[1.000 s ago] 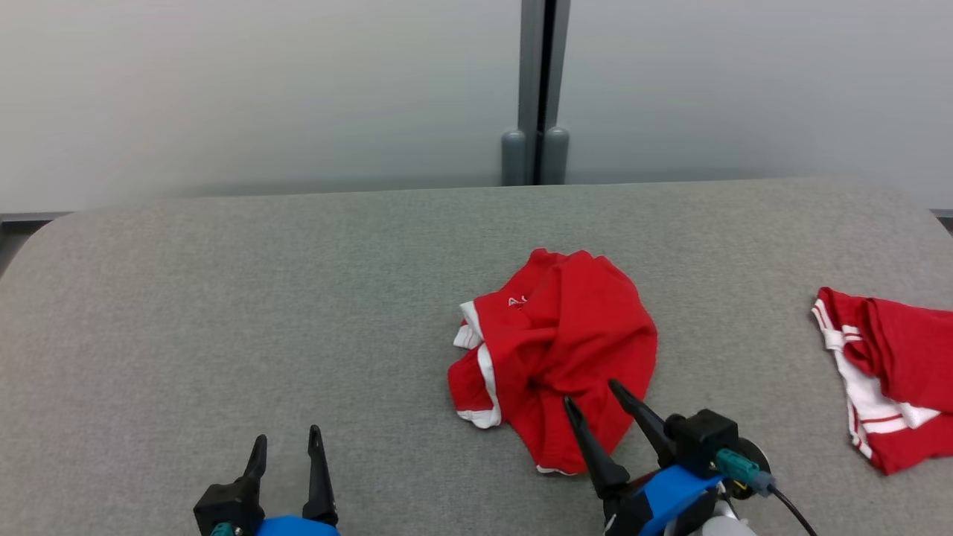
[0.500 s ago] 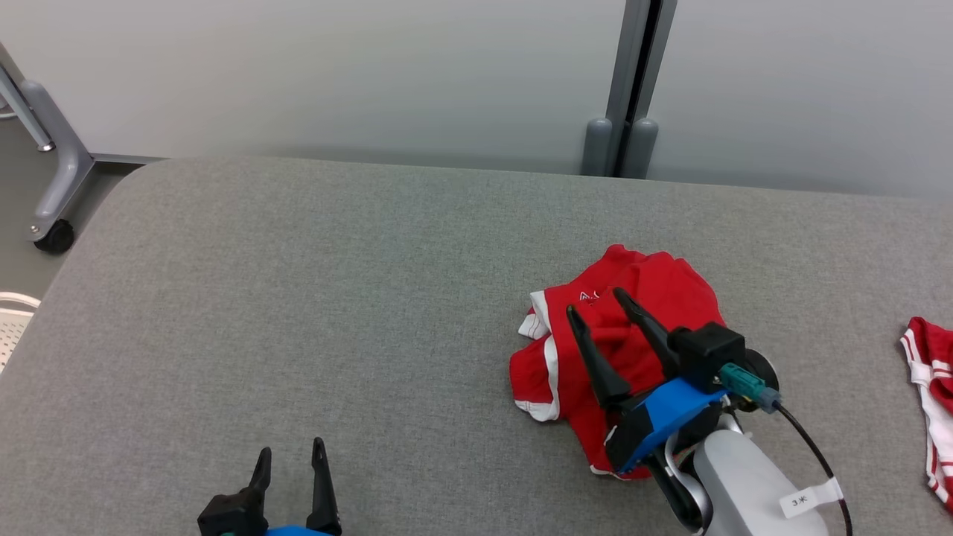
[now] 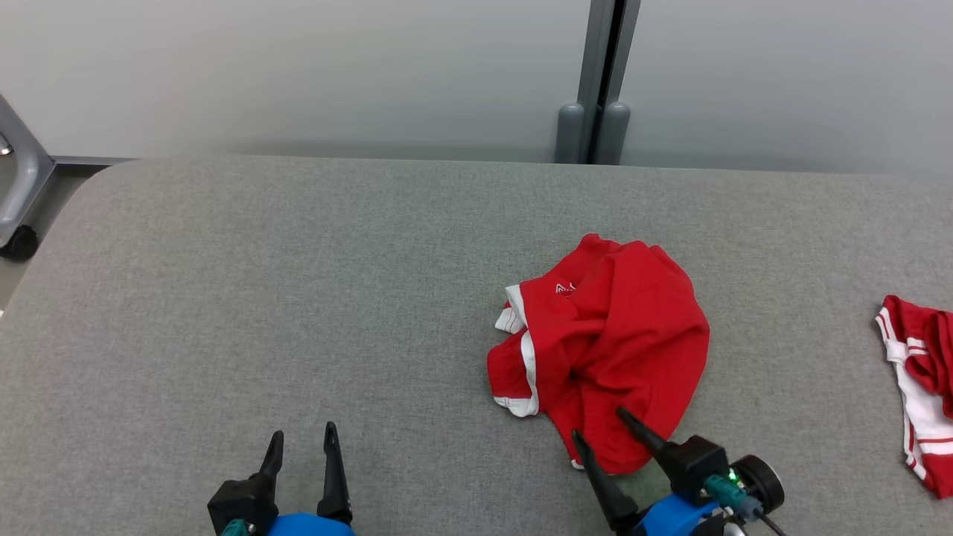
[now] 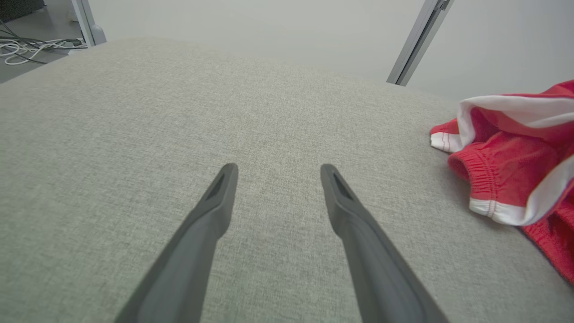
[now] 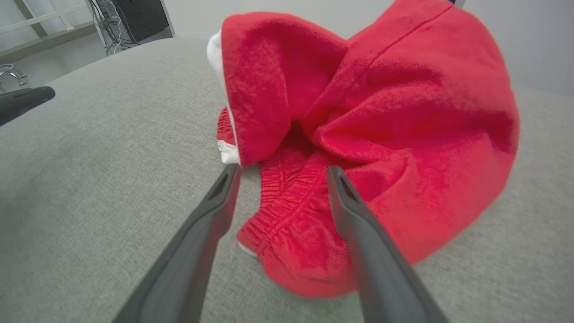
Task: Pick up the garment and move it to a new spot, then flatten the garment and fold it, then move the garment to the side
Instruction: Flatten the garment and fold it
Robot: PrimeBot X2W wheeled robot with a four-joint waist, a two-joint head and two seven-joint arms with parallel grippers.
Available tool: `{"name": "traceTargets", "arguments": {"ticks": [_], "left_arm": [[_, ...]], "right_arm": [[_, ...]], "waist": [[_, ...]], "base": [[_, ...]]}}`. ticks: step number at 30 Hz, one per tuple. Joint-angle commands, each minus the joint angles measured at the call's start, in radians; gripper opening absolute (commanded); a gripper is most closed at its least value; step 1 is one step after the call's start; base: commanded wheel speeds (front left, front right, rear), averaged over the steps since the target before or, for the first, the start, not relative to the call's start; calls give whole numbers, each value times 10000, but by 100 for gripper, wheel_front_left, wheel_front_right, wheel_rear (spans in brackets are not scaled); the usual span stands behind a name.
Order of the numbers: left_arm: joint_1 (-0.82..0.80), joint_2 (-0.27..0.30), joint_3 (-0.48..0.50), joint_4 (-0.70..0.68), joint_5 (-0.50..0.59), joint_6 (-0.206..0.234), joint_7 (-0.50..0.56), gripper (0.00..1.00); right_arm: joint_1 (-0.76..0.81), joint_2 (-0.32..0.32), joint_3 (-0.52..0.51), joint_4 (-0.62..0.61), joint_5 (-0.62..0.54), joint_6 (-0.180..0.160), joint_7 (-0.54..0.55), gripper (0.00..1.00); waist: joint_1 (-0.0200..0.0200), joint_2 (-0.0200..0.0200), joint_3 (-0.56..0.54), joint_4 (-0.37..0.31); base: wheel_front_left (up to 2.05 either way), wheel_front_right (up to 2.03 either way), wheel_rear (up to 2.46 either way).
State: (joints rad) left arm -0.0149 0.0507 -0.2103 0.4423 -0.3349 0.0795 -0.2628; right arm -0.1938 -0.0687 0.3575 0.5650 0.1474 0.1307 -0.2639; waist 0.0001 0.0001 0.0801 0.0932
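Observation:
A crumpled red garment [image 3: 607, 350] with white trim lies in a heap right of the middle of the grey table [image 3: 298, 298]. My right gripper [image 3: 600, 424] stands open at the heap's near edge, its fingertips over the cloth and nothing pinched. In the right wrist view the red garment [image 5: 381, 121] bulges just ahead of the open right gripper [image 5: 282, 172], with its elastic waistband between the fingers. My left gripper [image 3: 304, 439] is open near the table's front edge, well left of the heap. The left wrist view has the left gripper [image 4: 277, 170] over bare table and the garment [image 4: 511, 157] at its right.
A second red and white garment [image 3: 919, 387] lies at the table's right edge. Behind the table stand a pale wall and a grey post [image 3: 595, 112]. A grey frame leg with a caster [image 3: 18, 223] is on the floor at the far left. Cables [image 4: 31, 45] lie on the floor.
The camera has shifted between frames. My right gripper has come down a little at the heap's near edge, still open. The heap kept its shape.

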Motion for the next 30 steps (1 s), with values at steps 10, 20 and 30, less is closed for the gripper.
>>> {"name": "traceTargets", "arguments": {"ticks": [10,20,30], "left_arm": [[36,-3,-74,229,-130,34,-25,100],[-23,-7,-109,304,-249,15,-25,100],[68,-7,-65,298,-255,2,-25,100]], "right_arm": [[77,-637,753,955,-1732,1,1,100],[-462,-422,612,2076,-2231,1,13,17],[-1387,33,871,190,-848,1,-2,0]], "waist": [[-1,-1,23,203],[-1,-1,23,331],[-1,-1,-149,202]], "base": [[0,0,0],[0,0,0],[0,0,0]]}}
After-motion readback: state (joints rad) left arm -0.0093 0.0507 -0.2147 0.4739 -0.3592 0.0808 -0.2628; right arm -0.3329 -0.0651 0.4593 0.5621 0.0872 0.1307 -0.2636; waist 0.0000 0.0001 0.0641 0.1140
